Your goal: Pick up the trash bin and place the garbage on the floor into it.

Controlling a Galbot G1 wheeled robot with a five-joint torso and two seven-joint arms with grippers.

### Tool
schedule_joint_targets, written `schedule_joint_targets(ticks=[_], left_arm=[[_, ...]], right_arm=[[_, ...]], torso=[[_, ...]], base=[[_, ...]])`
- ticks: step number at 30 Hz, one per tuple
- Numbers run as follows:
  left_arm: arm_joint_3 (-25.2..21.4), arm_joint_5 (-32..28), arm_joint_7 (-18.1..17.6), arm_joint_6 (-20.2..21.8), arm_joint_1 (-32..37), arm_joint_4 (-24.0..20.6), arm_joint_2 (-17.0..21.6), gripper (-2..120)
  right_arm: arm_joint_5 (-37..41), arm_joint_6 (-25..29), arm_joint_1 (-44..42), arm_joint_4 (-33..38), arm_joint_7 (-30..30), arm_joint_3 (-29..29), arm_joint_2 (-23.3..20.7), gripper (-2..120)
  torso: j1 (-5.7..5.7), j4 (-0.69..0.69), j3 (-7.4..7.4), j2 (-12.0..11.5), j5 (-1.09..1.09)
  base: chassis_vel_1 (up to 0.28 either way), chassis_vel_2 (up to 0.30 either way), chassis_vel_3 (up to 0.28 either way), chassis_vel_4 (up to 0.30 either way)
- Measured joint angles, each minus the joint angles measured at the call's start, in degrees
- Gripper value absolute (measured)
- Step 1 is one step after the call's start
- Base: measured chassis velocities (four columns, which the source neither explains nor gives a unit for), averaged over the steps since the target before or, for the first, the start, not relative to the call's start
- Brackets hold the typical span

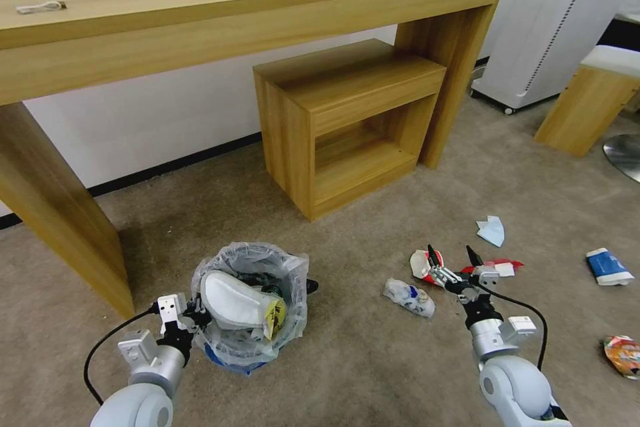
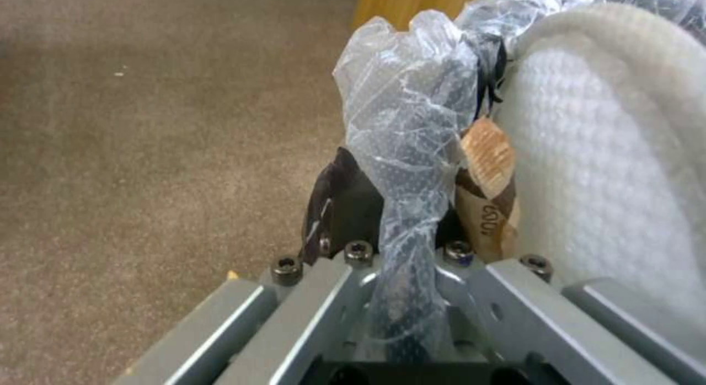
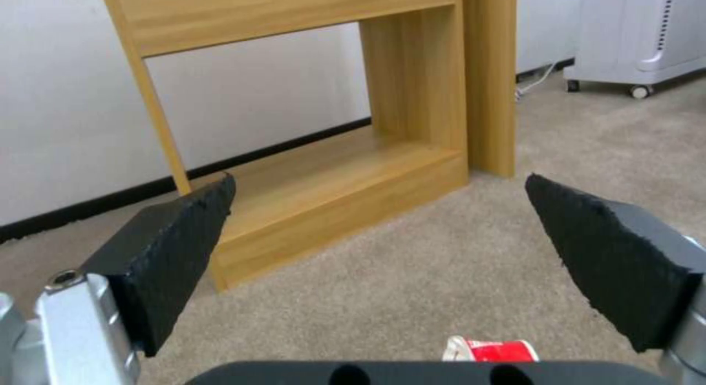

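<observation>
The trash bin (image 1: 250, 340), a round blue bin lined with a crinkly clear bag, stands on the carpet at the lower left with a white slipper (image 1: 230, 300) inside. My left gripper (image 1: 197, 311) is shut on its near rim. In the left wrist view the bag-covered rim (image 2: 401, 153) runs between the jaws beside the slipper (image 2: 610, 153). My right gripper (image 1: 454, 257) hangs open over the floor garbage, well above a red-and-white cup (image 1: 420, 264). That cup (image 3: 491, 349) lies below the spread fingers (image 3: 184, 252). Close by lie a crushed plastic bottle (image 1: 409, 297) and a red wrapper (image 1: 499, 267).
More litter lies to the right: a light-blue mask (image 1: 491, 231), a blue-white paper cup (image 1: 608, 267) and a crushed orange piece (image 1: 623, 355). A long wooden desk (image 1: 253, 7) with a small open cabinet (image 1: 347, 120) under it stands behind. A white wheeled unit (image 1: 553, 27) is at the back right.
</observation>
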Motion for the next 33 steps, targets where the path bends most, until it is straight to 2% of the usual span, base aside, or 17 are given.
schedule_joint_targets(ticks=[33], left_arm=[[-0.3,-0.5,-0.6,0.6,0.9,-1.9,-0.5,1]], right_arm=[[-0.4,0.9,-1.7,0.6,-0.4,0.6,0.8,100]], torso=[[0.0,0.0,0.0,0.0,0.0]], base=[[0.0,0.0,0.0,0.0]])
